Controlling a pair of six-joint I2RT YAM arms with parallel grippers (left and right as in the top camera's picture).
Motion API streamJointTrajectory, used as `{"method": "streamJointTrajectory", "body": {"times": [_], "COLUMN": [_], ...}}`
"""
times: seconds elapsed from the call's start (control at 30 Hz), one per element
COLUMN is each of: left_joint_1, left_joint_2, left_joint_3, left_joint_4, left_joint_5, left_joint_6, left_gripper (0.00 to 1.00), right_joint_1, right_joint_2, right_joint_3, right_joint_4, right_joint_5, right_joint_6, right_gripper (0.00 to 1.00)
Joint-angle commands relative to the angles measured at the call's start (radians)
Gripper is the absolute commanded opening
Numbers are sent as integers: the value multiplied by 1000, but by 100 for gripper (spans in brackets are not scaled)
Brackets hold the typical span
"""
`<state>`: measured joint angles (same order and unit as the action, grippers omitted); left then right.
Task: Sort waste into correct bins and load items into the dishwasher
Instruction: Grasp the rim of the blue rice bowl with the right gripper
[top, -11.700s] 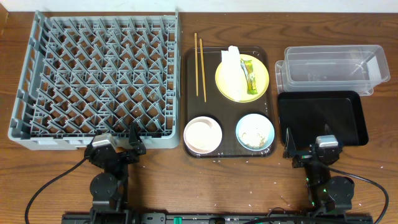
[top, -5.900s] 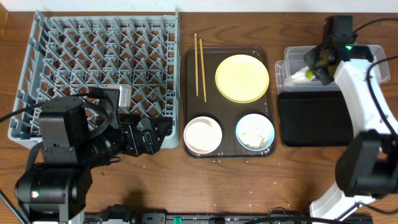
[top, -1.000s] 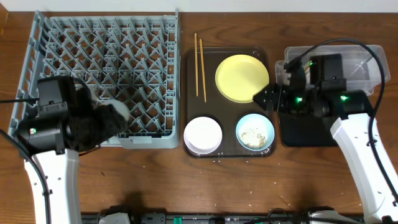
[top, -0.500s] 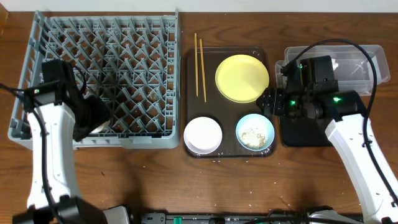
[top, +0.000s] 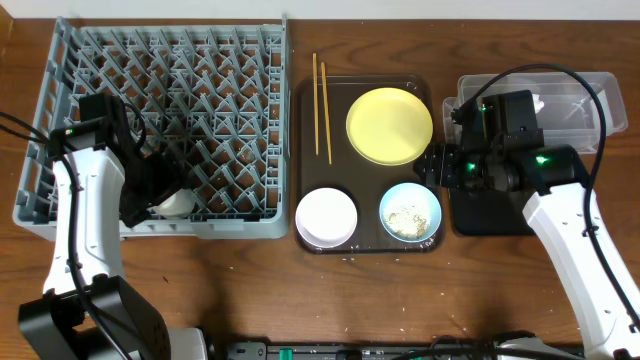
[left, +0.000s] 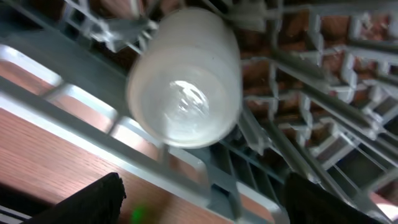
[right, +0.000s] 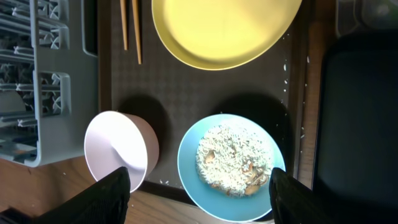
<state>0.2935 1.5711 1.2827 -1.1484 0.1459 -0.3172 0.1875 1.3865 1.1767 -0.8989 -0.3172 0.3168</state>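
Down at the lower left of the grey dish rack (top: 230, 228), the small white cup (top: 176, 203) lies tipped among the pegs. It looks smooth and round. The left gripper (left: 202, 186) is spread wide near it and holds nothing, so I think the cup is loaded. On the brown tray (top: 340, 170) in the middle wait the bare yellow plate (top: 389, 125), the cream-white bowl (top: 326, 216), the chopsticks (top: 319, 105) and the light blue bowl (top: 410, 211) of rice scraps (right: 233, 155). The right gripper (right: 198, 186) hangs near that bowl, wide apart, with nothing in it.
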Motion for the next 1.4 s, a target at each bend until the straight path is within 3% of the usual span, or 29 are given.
{"method": "streamJointTrajectory", "body": {"times": [0.0,0.17,0.33,0.6,0.8,1.0,1.37], "left_joint_1": [4,-46,-163,-264,-264,-264,-264], "left_joint_2": [-15,-140,-340,-540,-580,-568,-527], "left_joint_3": [39,121,149,148,148,146,146], "left_joint_4": [-29,-74,-35,-26,-83,-97,-102], "left_joint_5": [166,300,313,307,307,307,307], "left_joint_6": [63,188,243,254,254,254,253], "left_gripper": [82,83,86,89,89,89,89], "right_joint_1": [10,24,131,365,383,383,383], "right_joint_2": [-18,-18,-11,30,111,227,193], "right_joint_3": [6,6,-10,-158,-290,-294,-253], "right_joint_4": [-4,-39,-97,59,311,395,302], "right_joint_5": [6,6,32,343,362,362,338], "right_joint_6": [-19,-20,-44,97,105,44,45], "right_gripper": [69,65,58,47,37,32,27]}}
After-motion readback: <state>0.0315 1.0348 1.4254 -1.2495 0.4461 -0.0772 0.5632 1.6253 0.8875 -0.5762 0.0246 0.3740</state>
